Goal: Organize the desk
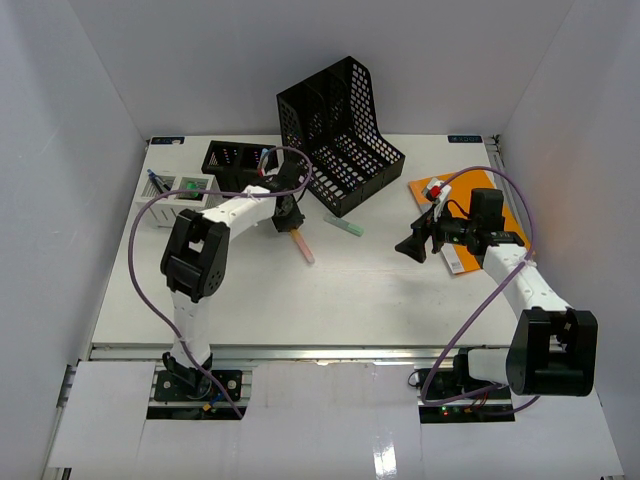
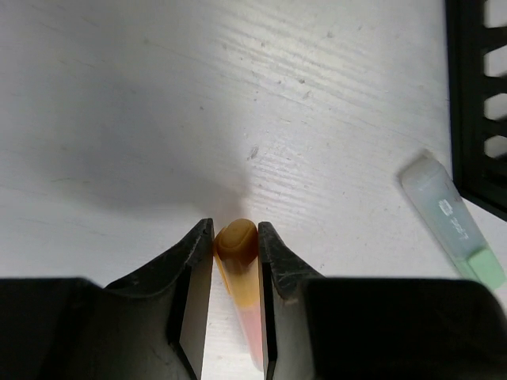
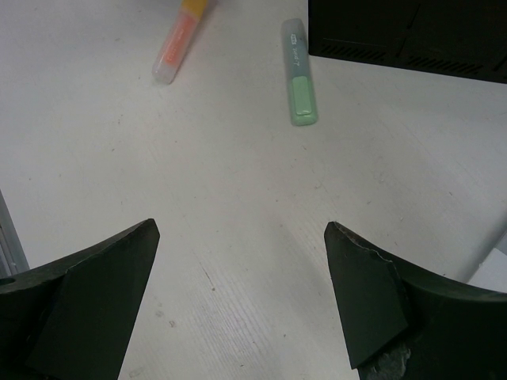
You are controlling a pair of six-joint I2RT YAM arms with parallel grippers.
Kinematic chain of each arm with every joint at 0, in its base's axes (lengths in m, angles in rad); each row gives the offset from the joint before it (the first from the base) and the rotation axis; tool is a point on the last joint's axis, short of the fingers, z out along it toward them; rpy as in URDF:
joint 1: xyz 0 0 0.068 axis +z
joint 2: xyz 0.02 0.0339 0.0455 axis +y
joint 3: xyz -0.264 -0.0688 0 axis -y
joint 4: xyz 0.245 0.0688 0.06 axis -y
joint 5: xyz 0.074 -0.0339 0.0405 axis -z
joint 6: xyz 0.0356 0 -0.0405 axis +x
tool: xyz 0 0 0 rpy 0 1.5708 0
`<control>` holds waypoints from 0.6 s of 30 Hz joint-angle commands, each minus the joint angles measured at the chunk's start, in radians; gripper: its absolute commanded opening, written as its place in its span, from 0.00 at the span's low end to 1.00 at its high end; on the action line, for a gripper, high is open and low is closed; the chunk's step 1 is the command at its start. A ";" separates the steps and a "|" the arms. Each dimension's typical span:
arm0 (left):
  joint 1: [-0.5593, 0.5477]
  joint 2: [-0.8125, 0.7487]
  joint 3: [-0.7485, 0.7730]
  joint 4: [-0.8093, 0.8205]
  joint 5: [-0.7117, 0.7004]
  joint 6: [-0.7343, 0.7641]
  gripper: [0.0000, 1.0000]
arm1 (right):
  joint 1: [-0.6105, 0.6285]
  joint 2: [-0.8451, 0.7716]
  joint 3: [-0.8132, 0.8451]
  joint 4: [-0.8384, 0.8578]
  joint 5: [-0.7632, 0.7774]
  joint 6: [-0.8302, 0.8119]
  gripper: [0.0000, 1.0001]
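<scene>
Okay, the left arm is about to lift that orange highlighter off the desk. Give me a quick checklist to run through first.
1. Left gripper shut on the orange plastic highlighter: ok, a finger presses each side.
2. Grip centred along it: not ok, it is held near one end and the rest sticks out.
3. Pale green plastic highlighter apart from the grip: ok, it lies beside the black perforated magazine file.
4. Right gripper out of the way: ok, open and empty above the flat white desk.
5. Orange highlighter already off the desk: cannot tell.
</scene>
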 commanded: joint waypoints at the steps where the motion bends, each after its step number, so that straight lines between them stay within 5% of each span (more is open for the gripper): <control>1: 0.023 -0.199 0.004 0.074 -0.116 0.140 0.00 | -0.003 0.010 -0.005 0.019 0.001 -0.013 0.92; 9: 0.169 -0.231 0.128 0.161 -0.140 0.234 0.00 | -0.003 0.021 -0.007 0.016 0.011 -0.021 0.91; 18: 0.237 -0.065 0.475 0.220 -0.292 0.369 0.00 | -0.005 0.047 -0.008 0.015 0.024 -0.027 0.92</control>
